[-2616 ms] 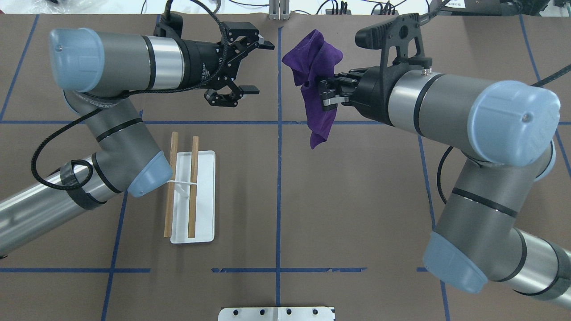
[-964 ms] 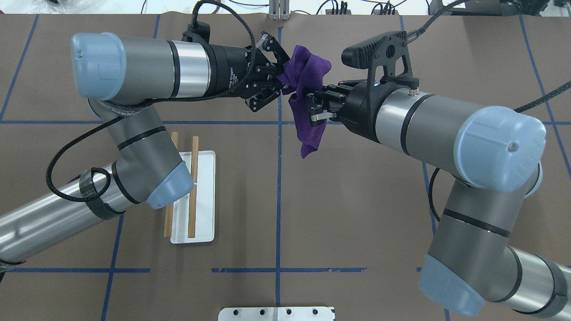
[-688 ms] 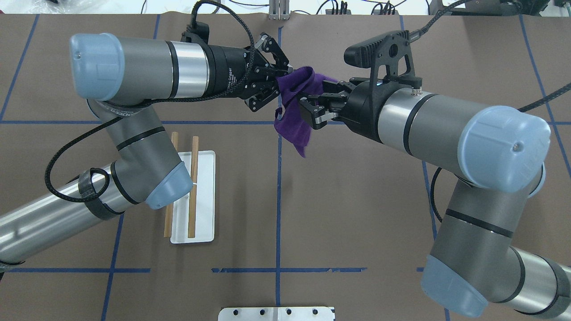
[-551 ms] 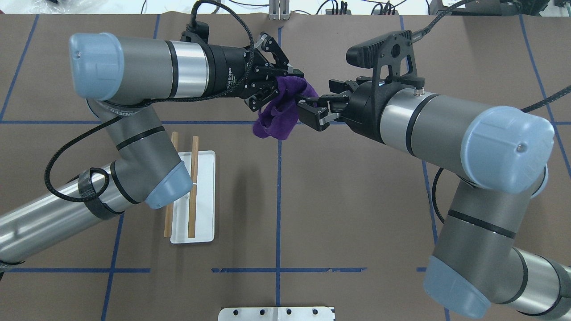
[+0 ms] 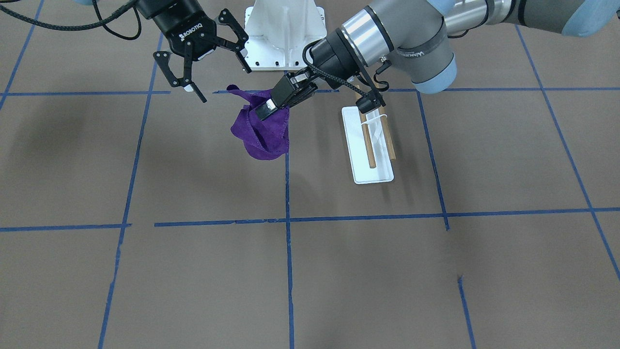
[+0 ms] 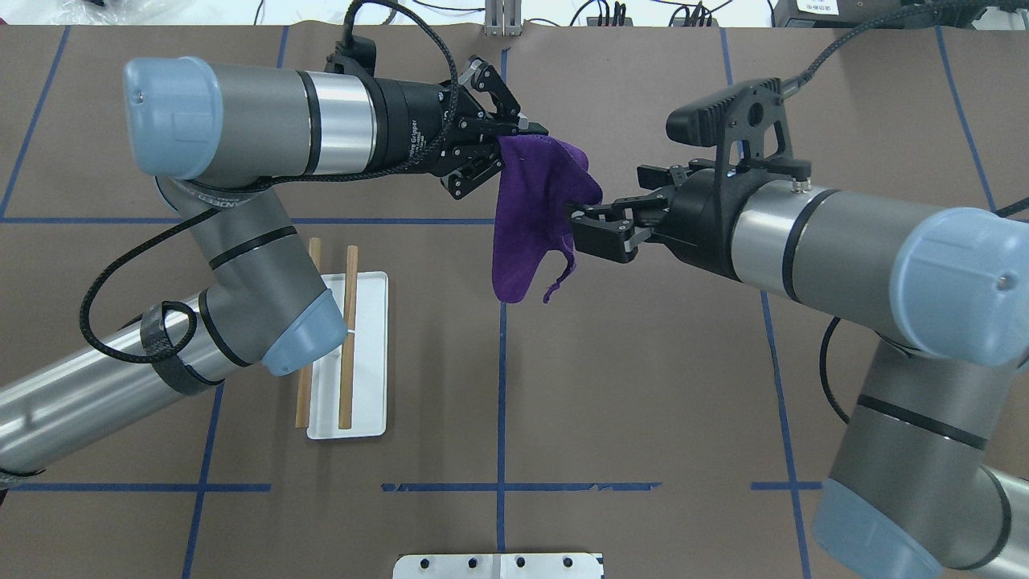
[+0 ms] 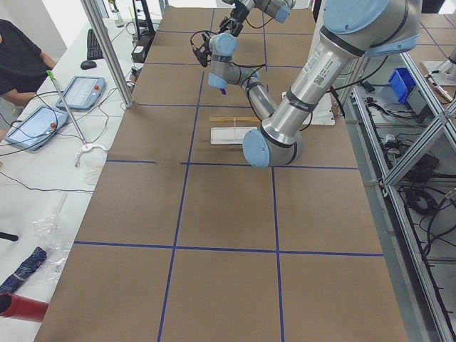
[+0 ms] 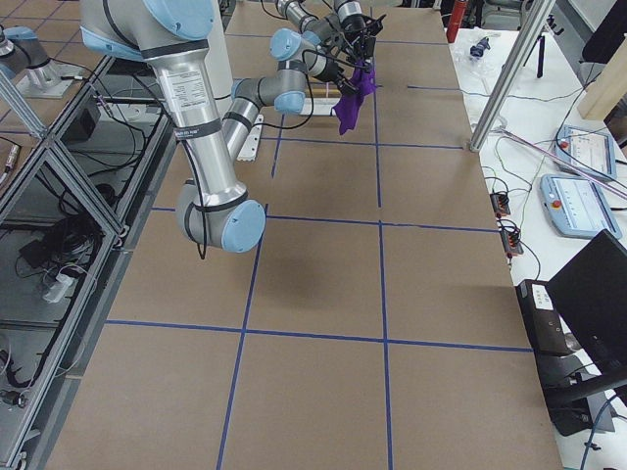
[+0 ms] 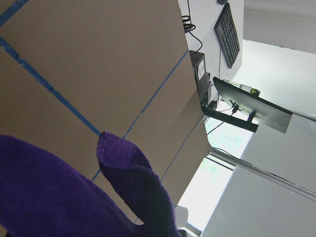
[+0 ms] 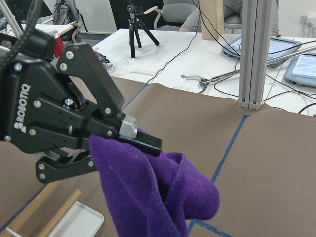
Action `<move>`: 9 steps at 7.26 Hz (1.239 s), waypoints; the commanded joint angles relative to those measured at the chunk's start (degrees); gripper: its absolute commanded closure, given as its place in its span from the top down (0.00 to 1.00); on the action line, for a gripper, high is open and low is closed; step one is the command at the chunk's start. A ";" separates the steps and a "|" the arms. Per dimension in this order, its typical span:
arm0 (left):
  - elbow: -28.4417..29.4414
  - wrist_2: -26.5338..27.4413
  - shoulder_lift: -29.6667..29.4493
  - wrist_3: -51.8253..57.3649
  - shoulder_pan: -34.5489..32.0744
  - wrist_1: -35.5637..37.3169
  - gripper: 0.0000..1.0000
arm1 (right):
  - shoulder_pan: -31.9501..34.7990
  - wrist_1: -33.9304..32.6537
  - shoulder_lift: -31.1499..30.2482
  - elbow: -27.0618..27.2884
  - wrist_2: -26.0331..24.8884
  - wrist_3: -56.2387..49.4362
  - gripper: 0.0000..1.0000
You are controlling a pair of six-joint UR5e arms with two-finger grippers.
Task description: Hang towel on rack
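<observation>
The deep-purple towel hangs in folds above the table's middle, pinched at its top corner by my left gripper, which is shut on it. This shows in the front view too, with the towel under the left gripper. My right gripper is open and empty, just right of the hanging towel. In the front view the right gripper has its fingers spread. The rack stands at front left, its two wooden bars bare. The right wrist view shows the left gripper's fingers clamping the towel.
The white bolted pedestal sits at the robot's base. My left arm's elbow hangs over the rack's left bar. Blue tape lines cross the brown table. Tablets and cables lie beyond the far edge.
The left gripper reached in and shut on the towel's top. The right gripper opened, let the towel go and drew back to the right. The towel now hangs longer from the left gripper.
</observation>
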 commanded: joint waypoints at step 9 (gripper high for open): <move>-13.50 14.01 0.11 20.26 2.42 24.99 0.00 | 35.29 -22.61 -27.63 0.48 38.60 -22.39 1.00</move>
